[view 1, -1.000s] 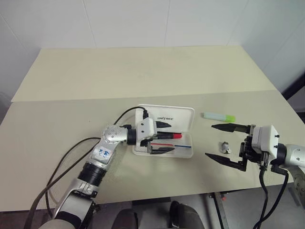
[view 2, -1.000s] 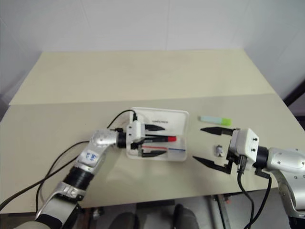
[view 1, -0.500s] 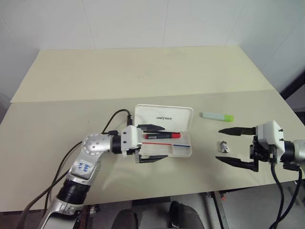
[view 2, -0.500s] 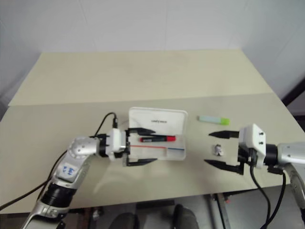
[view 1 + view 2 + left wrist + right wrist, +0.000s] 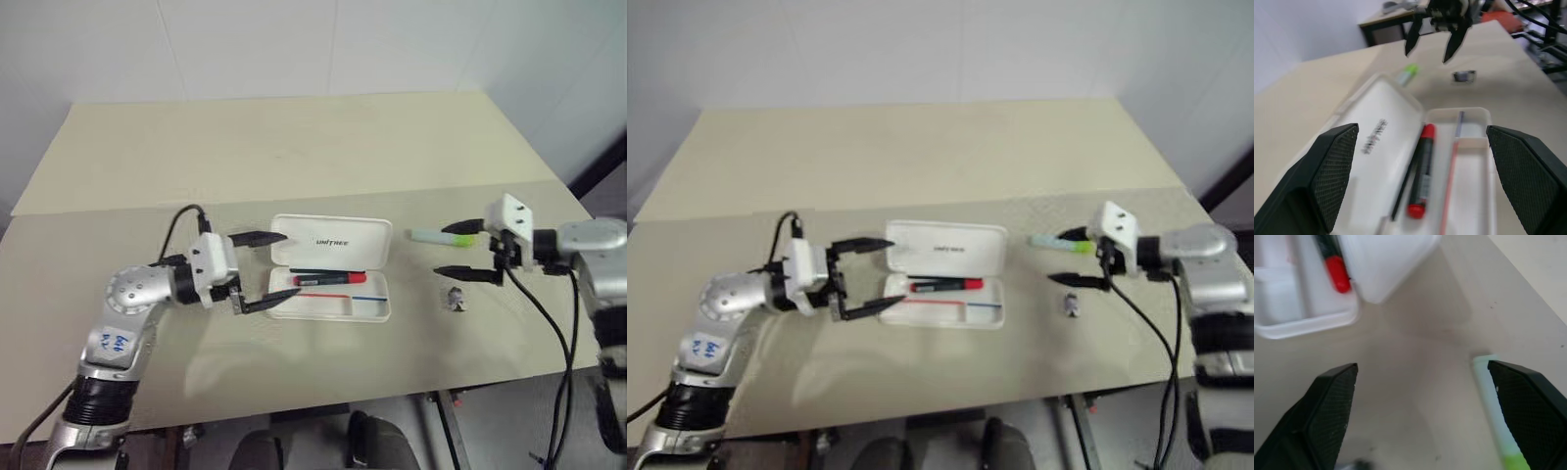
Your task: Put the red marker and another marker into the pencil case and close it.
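One pencil case lies open on the counter, its lid folded back to the far side. One red marker lies in the tray, long axis along the case, its red end toward the robot's right. One green-capped marker lies on the counter right of the case, cap to the right. The left claw is spread wide and empty beside the case's left end. The right claw is spread wide and empty near the green-capped marker. One small grey lump lies nearby.

bg: white walls | beige table w/ seam | even light
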